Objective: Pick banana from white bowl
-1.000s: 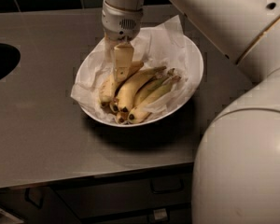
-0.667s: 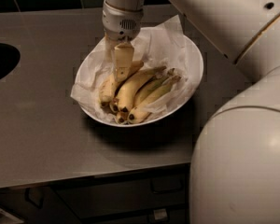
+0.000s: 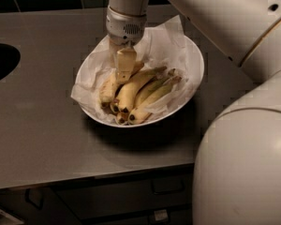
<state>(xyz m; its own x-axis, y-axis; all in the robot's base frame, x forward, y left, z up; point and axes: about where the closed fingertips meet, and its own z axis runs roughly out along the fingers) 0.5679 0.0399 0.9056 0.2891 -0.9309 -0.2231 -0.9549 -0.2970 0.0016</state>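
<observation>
The white bowl (image 3: 200, 74) sits on a grey counter, lined with crumpled white paper (image 3: 165, 42). Several bananas lie in it, dark tips toward the front. The plump yellow banana (image 3: 131, 92) lies in the middle of the bunch, with a long, partly hidden one (image 3: 107, 89) on its left and slimmer greenish ones (image 3: 154, 93) on its right. My gripper (image 3: 124, 68) hangs straight down from the arm, its tip at the middle of the left banana, beside the plump one, hiding the left one there.
A dark round opening (image 3: 0, 62) is cut into the counter (image 3: 47, 135) at the far left. My large white arm and body (image 3: 246, 168) fill the right side. Cabinet drawers (image 3: 168, 187) lie below the counter's front edge.
My gripper has come down slightly toward the bananas. The bowl and bananas have not moved.
</observation>
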